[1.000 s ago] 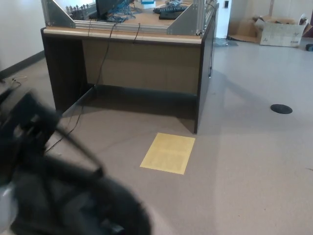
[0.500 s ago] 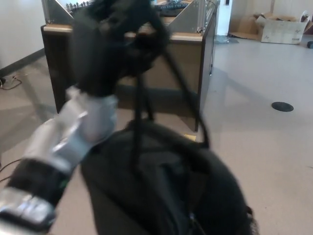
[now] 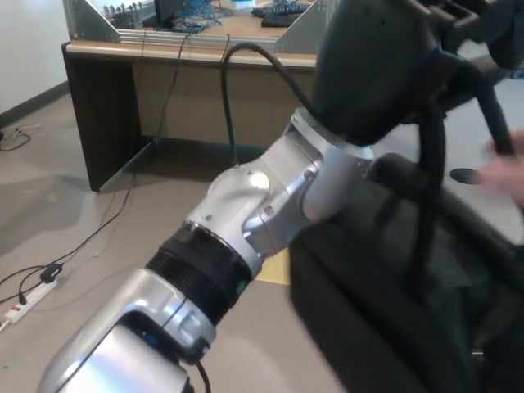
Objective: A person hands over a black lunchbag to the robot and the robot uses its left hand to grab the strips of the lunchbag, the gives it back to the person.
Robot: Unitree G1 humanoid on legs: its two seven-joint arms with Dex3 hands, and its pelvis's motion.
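Note:
My left arm reaches diagonally across the head view, silver forearm low at the left. At the top right its black left hand [image 3: 385,61] is shut on the black straps [image 3: 432,155] of the lunchbag. The black lunchbag [image 3: 393,303] hangs from those straps at the lower right, filling that corner. At the right edge a person's blurred hand [image 3: 509,164] shows next to the straps; I cannot tell if it touches them. My right hand does not show.
A dark desk [image 3: 115,106] with a wooden top and metal frame stands behind, cables hanging down it. A power strip [image 3: 24,299] and cord lie on the floor at the left. A yellow floor patch [image 3: 277,266] peeks out under my arm.
My left arm has swung up and to the right, carrying the lunchbag by its straps from the middle to the right side. A person's hand has appeared at the right edge.

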